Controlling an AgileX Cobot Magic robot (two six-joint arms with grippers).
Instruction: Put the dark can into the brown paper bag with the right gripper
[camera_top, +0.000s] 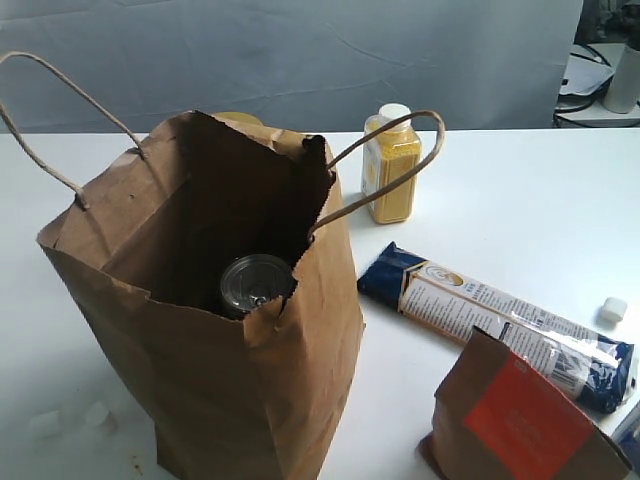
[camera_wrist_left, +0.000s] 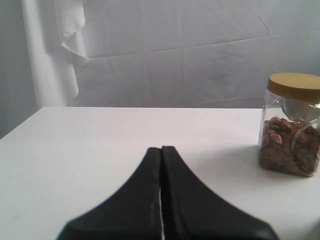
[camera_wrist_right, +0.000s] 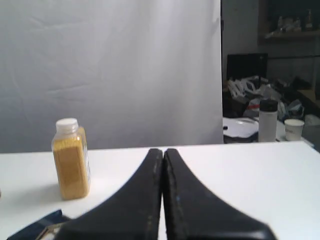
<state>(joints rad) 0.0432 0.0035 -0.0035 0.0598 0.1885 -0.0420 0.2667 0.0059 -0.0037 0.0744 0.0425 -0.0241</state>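
**White worktop (camera_top: 520, 200), can in the bag: keep the right hand clear**

Grey cloth hangs behind the worktop in the exterior view. The brown paper bag (camera_top: 230, 380) stands upright with its mouth open and its cord handles looping out to either side. Look down through the mouth and you see the dark can (camera_top: 256, 283), silver lid up, low inside against the bag's near wall. I judge the placing itself done. Neither arm shows in this view. A yellow bottle (camera_top: 392, 165) stands just behind the bag's right handle. A blue packet (camera_top: 500, 320) lies further right, and a smaller brown pouch (camera_top: 520, 420) sits in the near corner.

In the left wrist view, the left hand (camera_wrist_left: 161, 150) has its two fingers pressed flat together with nothing between them. It looks out along bare worktop towards a jar of nuts (camera_wrist_left: 290, 125). Leave this arm parked.

In the right wrist view, the right hand (camera_wrist_right: 163, 151) is also pressed together and empty. The yellow bottle stands ahead of it and a corner of the blue packet shows close by; the bag is not in sight. What remains, as I read it, is a tidy finish:

- If you move this arm, lift it up and away from the bag.
- Keep it off the jutting right handle, since a snag there could tip the tall bag and spill the can.
- Steer clear of the bottle too.
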